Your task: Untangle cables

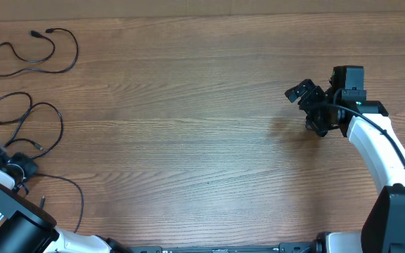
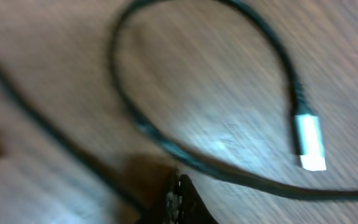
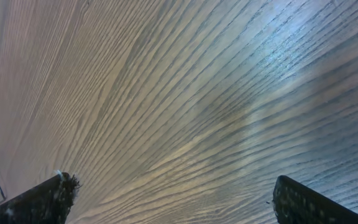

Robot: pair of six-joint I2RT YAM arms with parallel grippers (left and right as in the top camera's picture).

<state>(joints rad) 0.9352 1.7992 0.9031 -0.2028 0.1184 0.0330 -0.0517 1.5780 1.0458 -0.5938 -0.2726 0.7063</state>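
Thin black cables lie at the table's left end. One cable [image 1: 32, 55] forms a separate loop at the far left corner. A second cable [image 1: 27, 116] lies in loops nearer me, and a third cord [image 1: 72, 190] trails off toward the front edge. My left gripper [image 1: 21, 167] sits where these two meet, its jaws shut [image 2: 180, 186]. The blurred left wrist view shows a cable loop [image 2: 166, 146] crossing just past the fingertips and ending in a silver plug [image 2: 309, 142]. Whether a cord is pinched does not show. My right gripper [image 1: 305, 109] hangs open over bare wood [image 3: 173, 186], far from the cables.
The wooden table [image 1: 188, 126] stretches between the two arms. The right arm's white link [image 1: 378, 151] runs along the right edge, and the left arm's base [image 1: 5, 218] fills the front left corner.
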